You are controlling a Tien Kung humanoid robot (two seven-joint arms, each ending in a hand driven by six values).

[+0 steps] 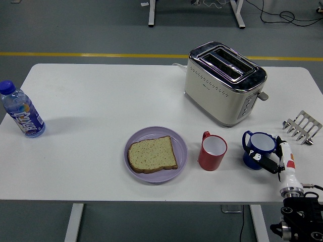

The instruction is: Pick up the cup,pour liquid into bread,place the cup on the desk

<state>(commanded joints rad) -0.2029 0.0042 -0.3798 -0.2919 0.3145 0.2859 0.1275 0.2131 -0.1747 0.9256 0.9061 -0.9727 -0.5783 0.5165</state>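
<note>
Right hand [279, 162], black-and-white jointed fingers clamped on the glossy dark-blue ceramic cup [258, 149], which stands upright on the white table [91, 101] near its front right edge. Step judged: cup just lowered onto the table, release pending; next calls for letting go and backing away. Leftward past the red glazed mug [212, 151]: the porous brown bread slice [152, 154] on its lilac round plate [177, 142]. Farther: wire toast rack [302, 127], cream metal toaster [223, 83], clear plastic bottle [21, 110].

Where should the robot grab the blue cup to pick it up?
Probably around the body of the blue cup, coming from the right where the right hand already is. The cup stands upright, its handle points left, and nothing blocks that side.
</note>
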